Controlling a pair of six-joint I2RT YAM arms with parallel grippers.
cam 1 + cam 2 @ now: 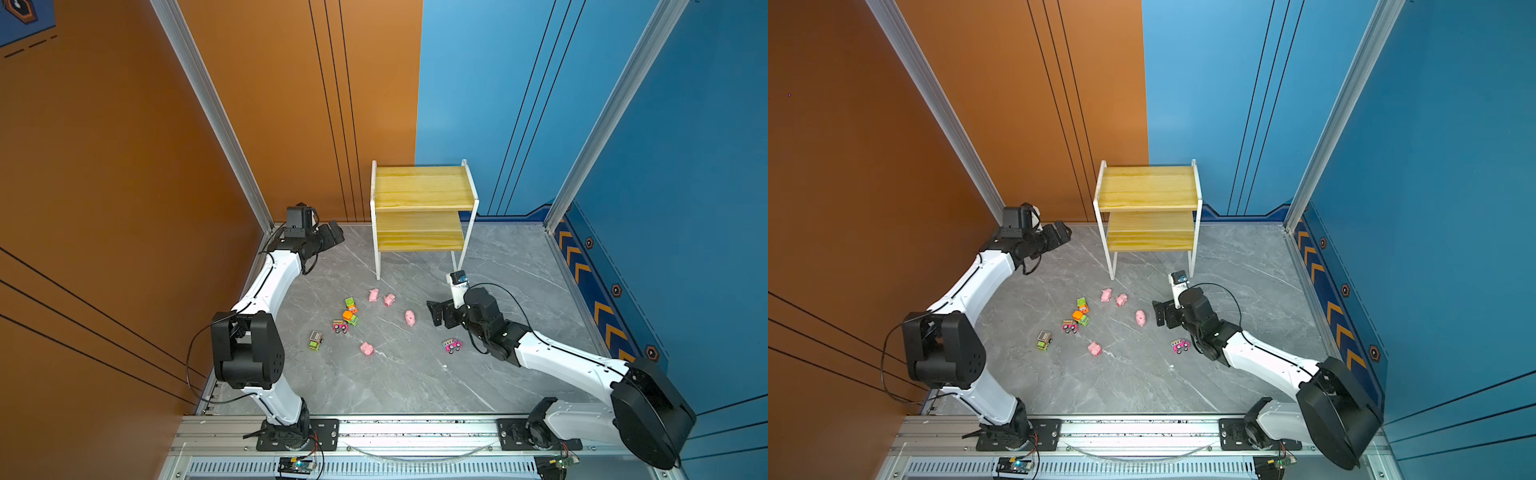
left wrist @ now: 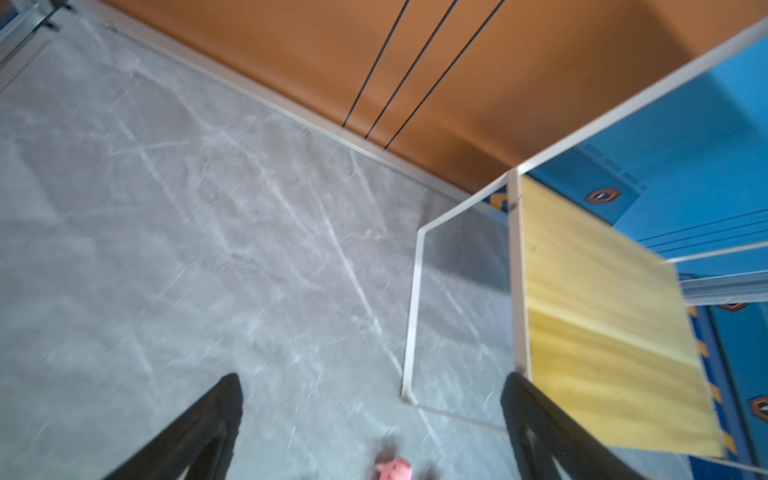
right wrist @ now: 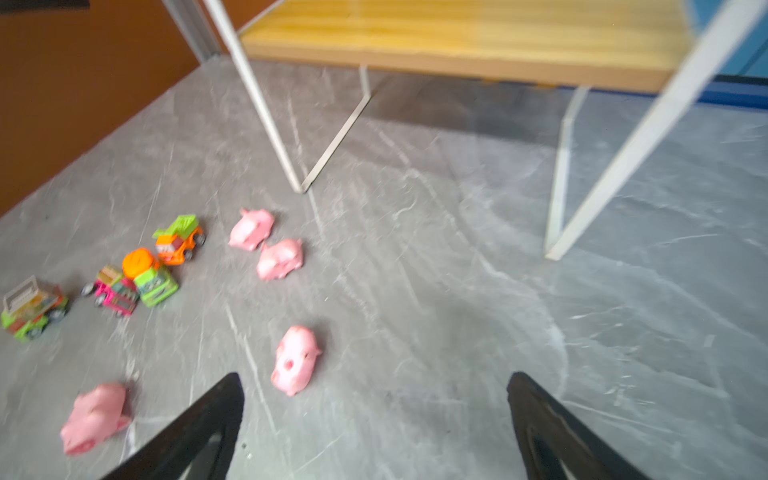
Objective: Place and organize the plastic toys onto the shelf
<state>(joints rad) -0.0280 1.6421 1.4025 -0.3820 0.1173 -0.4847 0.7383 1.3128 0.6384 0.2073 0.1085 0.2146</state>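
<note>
Several pink pigs (image 1: pixel 410 318) and several small trucks (image 1: pixel 350 318) lie scattered on the grey floor in front of the shelf (image 1: pixel 422 195) in both top views. One pink truck (image 1: pixel 452 345) sits apart, beside my right arm. Both shelf boards are bare. My left gripper (image 1: pixel 334 235) hangs open to the left of the shelf, holding nothing; its wrist view shows a blurred pig (image 2: pixel 395 469) below the shelf board (image 2: pixel 602 311). My right gripper (image 1: pixel 436 313) is open, low over the floor, just right of the nearest pig (image 3: pixel 295 359), which lies ahead of its left fingertip.
The shelf's thin white legs (image 3: pixel 266 108) stand close behind the toys. An orange wall (image 1: pixel 124 166) borders the floor on the left and a blue wall (image 1: pixel 665 208) on the right. A metal rail (image 1: pixel 415 428) with both arm bases runs along the front edge.
</note>
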